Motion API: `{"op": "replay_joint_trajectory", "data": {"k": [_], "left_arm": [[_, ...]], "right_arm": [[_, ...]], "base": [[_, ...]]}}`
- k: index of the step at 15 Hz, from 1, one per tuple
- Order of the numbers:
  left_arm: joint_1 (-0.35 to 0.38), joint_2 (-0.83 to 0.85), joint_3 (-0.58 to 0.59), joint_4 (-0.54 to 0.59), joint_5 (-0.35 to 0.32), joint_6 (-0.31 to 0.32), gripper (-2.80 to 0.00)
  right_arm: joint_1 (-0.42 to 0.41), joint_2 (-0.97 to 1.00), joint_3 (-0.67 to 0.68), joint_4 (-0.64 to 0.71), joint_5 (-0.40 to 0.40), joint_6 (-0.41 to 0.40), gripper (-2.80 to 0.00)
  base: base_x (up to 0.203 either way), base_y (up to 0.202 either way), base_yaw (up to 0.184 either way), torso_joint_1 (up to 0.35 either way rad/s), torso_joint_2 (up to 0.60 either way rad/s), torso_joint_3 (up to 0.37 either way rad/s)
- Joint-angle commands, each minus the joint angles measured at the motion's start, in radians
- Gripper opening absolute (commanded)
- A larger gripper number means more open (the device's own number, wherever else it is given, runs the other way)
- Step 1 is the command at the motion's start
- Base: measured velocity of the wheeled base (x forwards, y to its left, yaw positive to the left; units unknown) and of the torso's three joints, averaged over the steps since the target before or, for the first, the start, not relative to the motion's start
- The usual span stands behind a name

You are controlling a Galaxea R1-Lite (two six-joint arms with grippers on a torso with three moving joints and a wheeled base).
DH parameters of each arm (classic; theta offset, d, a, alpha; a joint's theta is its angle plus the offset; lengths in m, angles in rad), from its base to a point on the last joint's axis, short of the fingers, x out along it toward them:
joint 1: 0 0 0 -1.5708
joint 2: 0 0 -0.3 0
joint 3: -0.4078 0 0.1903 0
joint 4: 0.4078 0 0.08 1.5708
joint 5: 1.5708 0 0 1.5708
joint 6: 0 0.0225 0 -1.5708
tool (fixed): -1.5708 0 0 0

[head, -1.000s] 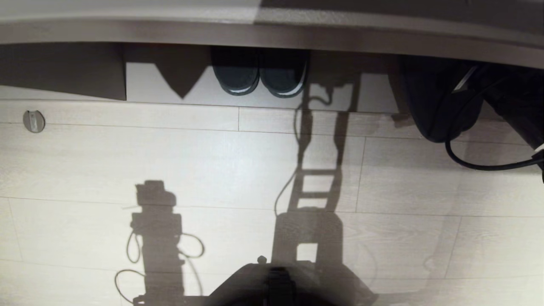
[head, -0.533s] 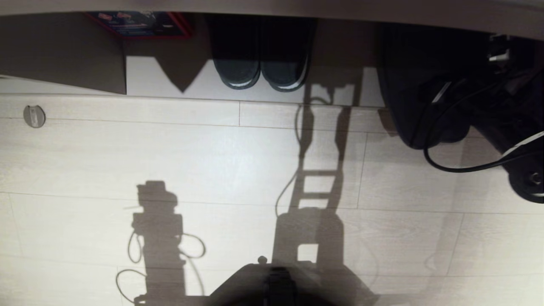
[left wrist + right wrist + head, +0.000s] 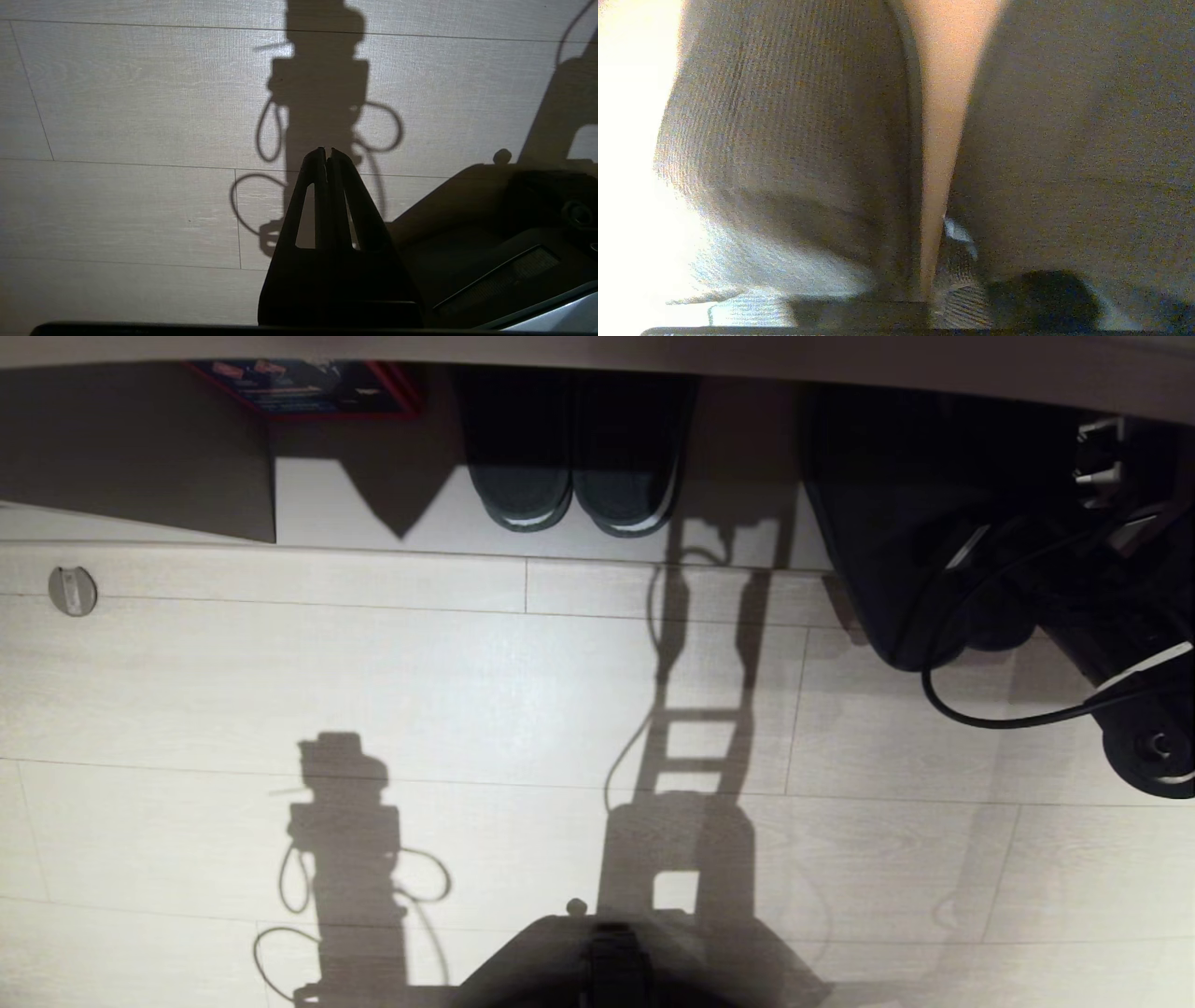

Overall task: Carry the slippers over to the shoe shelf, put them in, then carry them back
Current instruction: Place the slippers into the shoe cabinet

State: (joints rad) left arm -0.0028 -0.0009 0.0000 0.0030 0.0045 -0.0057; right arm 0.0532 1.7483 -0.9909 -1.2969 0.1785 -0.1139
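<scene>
Head view shows my right gripper point(image 3: 1102, 457) has pushed the slippers point(image 3: 896, 523) into the shoe shelf point(image 3: 597, 350) at far right, jaw state indeterminable, so I judge release underway.

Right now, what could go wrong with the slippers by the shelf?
The slippers stick out past the shoe shelf front edge, so they might slide out. The black cable loops right beside them and could snag one when the right arm moves.
</scene>
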Motion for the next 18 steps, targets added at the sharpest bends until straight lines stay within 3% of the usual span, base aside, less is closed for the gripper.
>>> {"op": "replay_joint_trajectory", "data": {"k": [1, 8, 12, 18], "left_arm": [[0.0, -0.001, 0.002, 0.0, 0.0, 0.0, -2.8], [0.0, -0.001, 0.002, 0.0, 0.0, 0.0, -2.8], [0.0, -0.001, 0.002, 0.0, 0.0, -0.002, -2.8], [0.0, -0.001, 0.002, 0.0, 0.0, -0.002, -2.8]], "right_arm": [[0.0, -0.014, 0.0, -0.012, 0.002, -0.001, 0.0], [0.0, -0.113, 0.1, 0.009, 0.004, -0.012, 0.0], [0.0, -0.184, 0.297, 0.005, 0.001, -0.036, 0.0], [0.0, -0.392, 0.473, 0.001, 0.016, -0.03, 0.0]], "base": [[0.0, 0.0, 0.0, 0.0, 0.0, 0.0], [0.0, 0.0, 0.0, 0.0, 0.0, 0.0], [0.0, 0.0, 0.0, 0.0, 0.0, 0.0], [0.0, 0.0, 0.0, 0.0, 0.0, 0.0]]}}
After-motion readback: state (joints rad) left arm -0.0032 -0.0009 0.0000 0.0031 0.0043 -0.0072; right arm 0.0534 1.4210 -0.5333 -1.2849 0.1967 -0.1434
